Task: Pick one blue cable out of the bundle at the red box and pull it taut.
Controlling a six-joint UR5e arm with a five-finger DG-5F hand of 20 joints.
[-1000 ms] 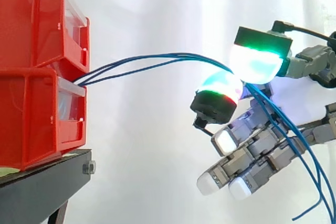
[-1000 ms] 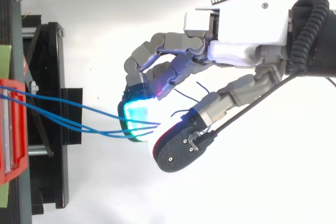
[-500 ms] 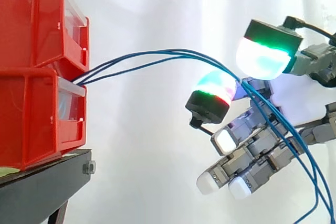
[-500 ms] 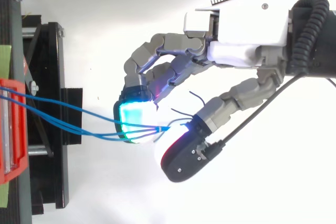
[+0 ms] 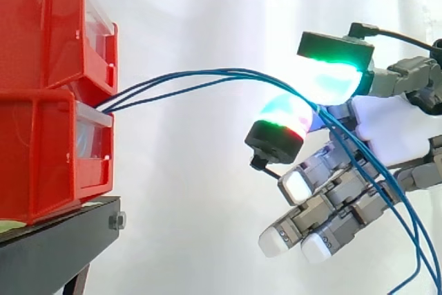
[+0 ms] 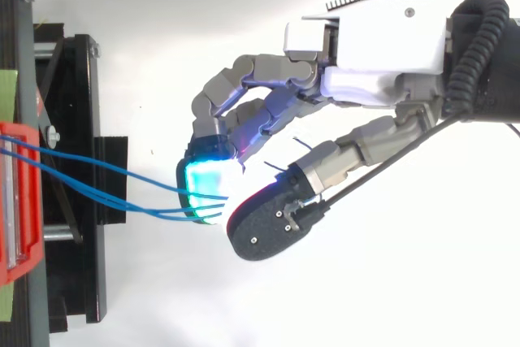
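Note:
Three blue cables (image 5: 193,77) leave the gap between the stacked red bins (image 5: 41,94) and arch right to my hand (image 6: 382,46). In the side view my thumb's green-white pad (image 5: 331,74) presses down on the bundle over a cyan-and-red finger pad (image 5: 283,119). The cables run between the two pads, so the hand is shut on all three. Beyond the pinch they hang slack past the curled lower fingers (image 5: 311,236) toward the bottom right. From above, the cables (image 6: 122,188) pass over the cyan pad (image 6: 207,184), with the thumb's black back (image 6: 268,229) beside it.
The red bins stand on a black stand (image 5: 55,246) at the left, with a white curtain behind. In the top view the stand (image 6: 73,201) and the red bin's edge (image 6: 12,201) sit at the left; white ground lies between them and the hand.
Half a second ago the thumb pad was lifted off the cables. It has come back down and left, closing on the bundle against the finger pad. The cables' arch has barely shifted.

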